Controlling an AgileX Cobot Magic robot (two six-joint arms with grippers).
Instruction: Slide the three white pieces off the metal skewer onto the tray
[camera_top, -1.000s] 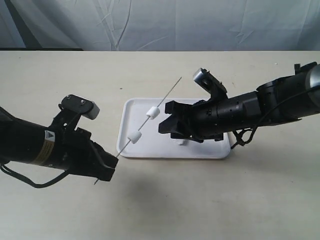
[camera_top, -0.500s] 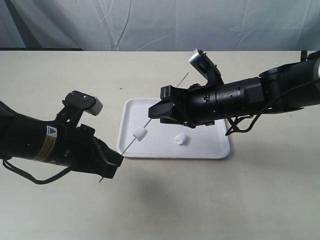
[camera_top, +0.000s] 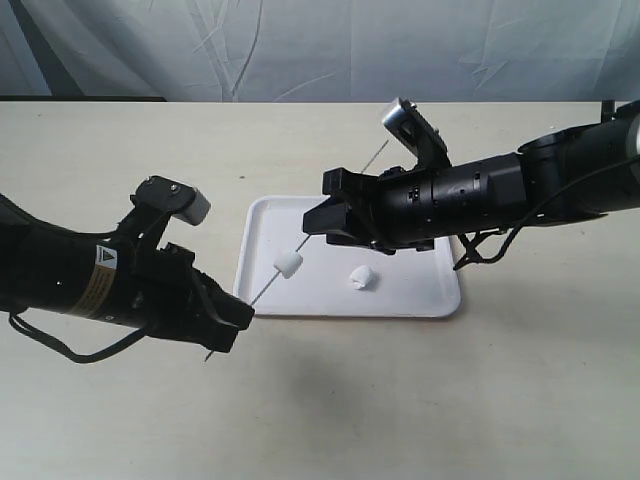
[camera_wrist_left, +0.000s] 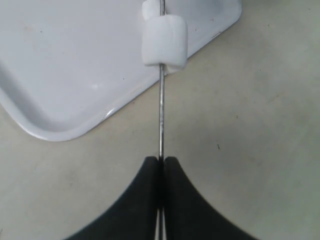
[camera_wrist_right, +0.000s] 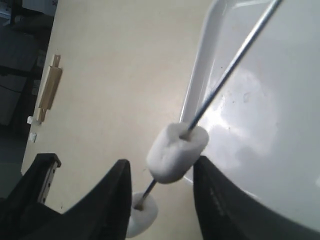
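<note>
Off the tray's (camera_top: 420, 290) near-left corner, the left gripper (camera_top: 235, 325) is clamped shut on the metal skewer (camera_top: 262, 291), which slants over the tray. One white piece (camera_top: 287, 264) rides it near the left rim, second piece (camera_wrist_right: 176, 152) sits between the right gripper's (camera_top: 318, 207) partly open fingers, third piece (camera_top: 361, 279) lies loose mid-tray.

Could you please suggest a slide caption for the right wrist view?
Open right gripper flanks a white piece on the metal skewer, near the tray.
</note>
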